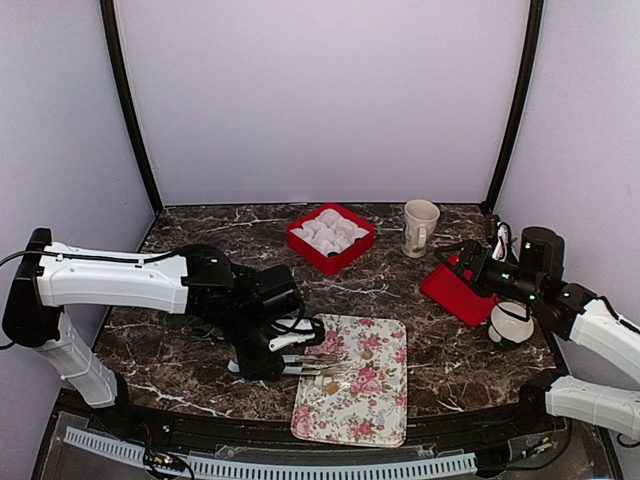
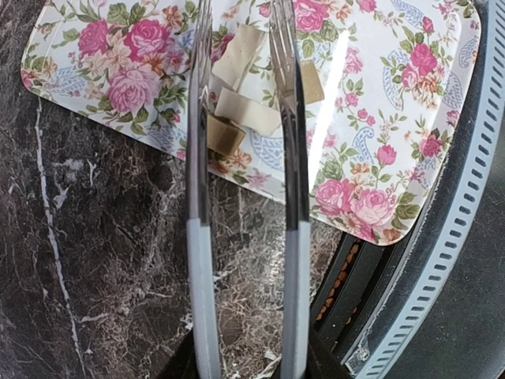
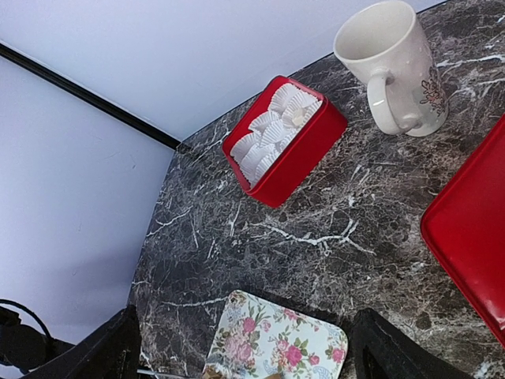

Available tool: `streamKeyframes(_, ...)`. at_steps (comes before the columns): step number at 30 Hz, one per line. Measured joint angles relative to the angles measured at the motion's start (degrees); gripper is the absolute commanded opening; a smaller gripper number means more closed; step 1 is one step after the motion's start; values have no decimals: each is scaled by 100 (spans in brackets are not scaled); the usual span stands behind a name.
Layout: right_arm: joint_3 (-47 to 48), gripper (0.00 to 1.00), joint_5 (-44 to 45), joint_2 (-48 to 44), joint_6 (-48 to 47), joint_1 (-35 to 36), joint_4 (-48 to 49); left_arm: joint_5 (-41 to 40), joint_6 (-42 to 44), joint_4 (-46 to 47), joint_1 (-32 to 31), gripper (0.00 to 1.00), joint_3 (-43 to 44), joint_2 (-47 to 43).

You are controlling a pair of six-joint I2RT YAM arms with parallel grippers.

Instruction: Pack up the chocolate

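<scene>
Several tan, squarish chocolate pieces [image 2: 246, 108] lie on the flowered tray [image 2: 126, 79]; from above they show near its left edge [image 1: 330, 384]. My left gripper [image 2: 248, 368] [image 1: 288, 350] is shut on metal tongs [image 2: 197, 197]. The tong arms stand apart, reaching over the tray with the tan pieces between and under them. The red box [image 1: 331, 238] holds white crinkled paper cups. My right gripper [image 3: 245, 355] [image 1: 466, 263] is open and empty, high above the table near the red lid [image 1: 456, 293].
A white mug [image 1: 420, 227] stands right of the red box, and it also shows in the right wrist view [image 3: 390, 67]. The flat red lid [image 3: 473, 229] lies at the right. The tray [image 1: 385, 405] reaches the table's front edge, by a grey slotted rail [image 2: 465, 229].
</scene>
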Motion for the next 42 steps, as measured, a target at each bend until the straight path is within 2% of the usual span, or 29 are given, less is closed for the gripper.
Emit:
streamKeyframes(8,-20,94,15,-59,42,0,2,-90,133,-164,0,37,348,-4)
streamKeyframes(30,-46,93,20,-94,44,0,7,-227,339,-496,7,35,361,256)
streamKeyframes(42,-52,93,20,-17,39,0,9,-197,341,-584,9,17,527,479)
